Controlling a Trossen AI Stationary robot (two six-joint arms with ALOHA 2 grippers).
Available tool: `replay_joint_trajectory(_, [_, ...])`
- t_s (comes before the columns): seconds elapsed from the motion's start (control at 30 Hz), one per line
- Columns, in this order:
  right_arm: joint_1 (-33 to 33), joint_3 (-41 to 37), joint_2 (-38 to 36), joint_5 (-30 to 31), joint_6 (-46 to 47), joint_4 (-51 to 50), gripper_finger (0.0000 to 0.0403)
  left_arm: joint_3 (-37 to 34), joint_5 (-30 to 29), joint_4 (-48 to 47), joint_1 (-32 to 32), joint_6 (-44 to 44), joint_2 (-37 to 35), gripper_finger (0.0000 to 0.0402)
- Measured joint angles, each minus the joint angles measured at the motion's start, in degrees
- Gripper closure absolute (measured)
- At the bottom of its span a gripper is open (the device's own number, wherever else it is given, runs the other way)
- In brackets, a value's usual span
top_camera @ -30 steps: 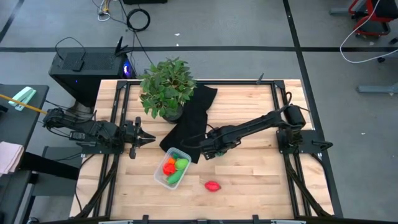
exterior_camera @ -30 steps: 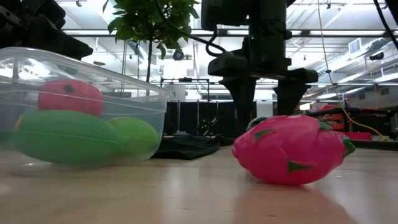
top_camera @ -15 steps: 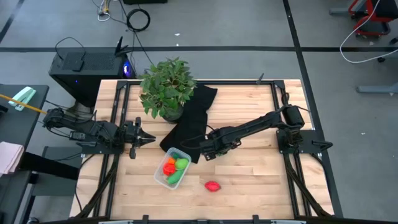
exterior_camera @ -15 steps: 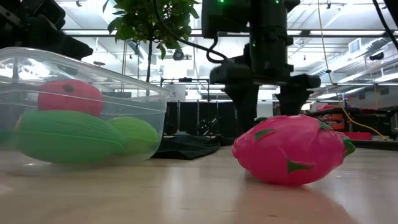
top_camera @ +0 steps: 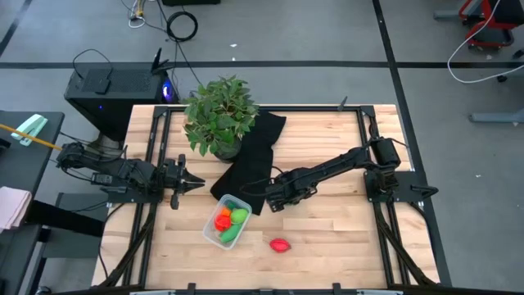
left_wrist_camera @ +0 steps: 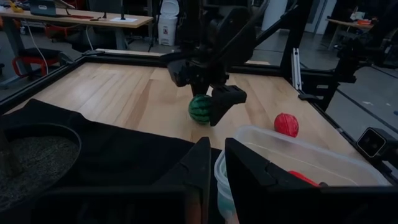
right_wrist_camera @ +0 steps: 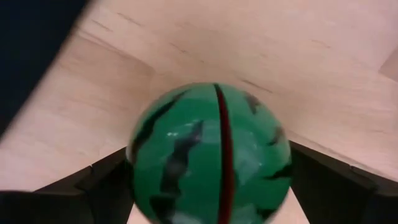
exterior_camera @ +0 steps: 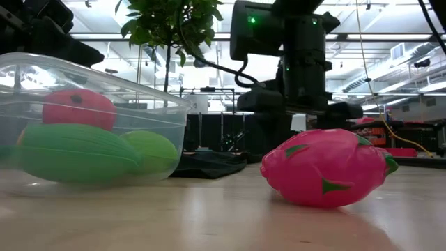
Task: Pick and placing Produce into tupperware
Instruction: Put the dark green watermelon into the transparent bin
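Observation:
My right gripper (top_camera: 273,199) is open and points down over the dark green striped ball (right_wrist_camera: 211,152), one finger on each side of it. The ball (left_wrist_camera: 198,109) rests on the wood, beside the black cloth. It is hidden in the high view. The clear tupperware (top_camera: 227,223) holds an orange toy, a red one, a light green one and a long green one (exterior_camera: 73,153). A pink-red toy (top_camera: 280,245) lies on the table near the container. My left gripper (top_camera: 199,182) waits slightly open at the table's left side. My right gripper comes at the striped ball from above, with its fingers (right_wrist_camera: 109,183) beside the ball's two sides (right_wrist_camera: 140,155). Whether they touch it, I cannot tell. The ball sits on the table.
A leafy potted plant (top_camera: 219,115) stands at the far left of the table. The black cloth (top_camera: 250,156) runs from it toward the container. Bare wood (top_camera: 336,238) lies right of the pink-red toy (exterior_camera: 324,167).
My right gripper has moved down toward the striped ball. In the low view its fingers have sunk behind the pink-red toy. The toys and the container have stayed in place.

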Motion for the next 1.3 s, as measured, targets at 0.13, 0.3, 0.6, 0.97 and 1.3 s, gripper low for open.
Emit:
replay_joint_trajectory(0.13, [-0.43, -0.87, 0.00, 0.01, -0.02, 0.51, 0.0030, 0.00, 0.00, -0.02, 0.00, 0.00, 0.01, 0.0342])
replay_joint_trajectory(0.3, [-1.39, -0.92, 0.00, 0.03, -0.86, 1.43, 0.0030, 0.00, 0.00, -0.02, 0.00, 0.00, 0.01, 0.0349])
replay_joint_trajectory(0.6, [-2.23, -0.92, 0.00, 0.03, -3.13, 3.13, 0.0041, 0.00, 0.00, -0.02, 0.00, 0.00, 0.01, 0.0344])
replay_joint_trajectory(0.97, [-2.20, -0.92, -0.06, 0.03, -3.19, 3.11, 0.0106, 0.00, 0.00, -0.02, 0.00, 0.00, 0.01, 0.0351])
replay_joint_trajectory(1.3, [-2.20, -0.92, -0.09, 0.00, -4.05, 3.13, 0.0111, 0.00, 0.00, -0.02, 0.00, 0.00, -0.02, 0.0343])
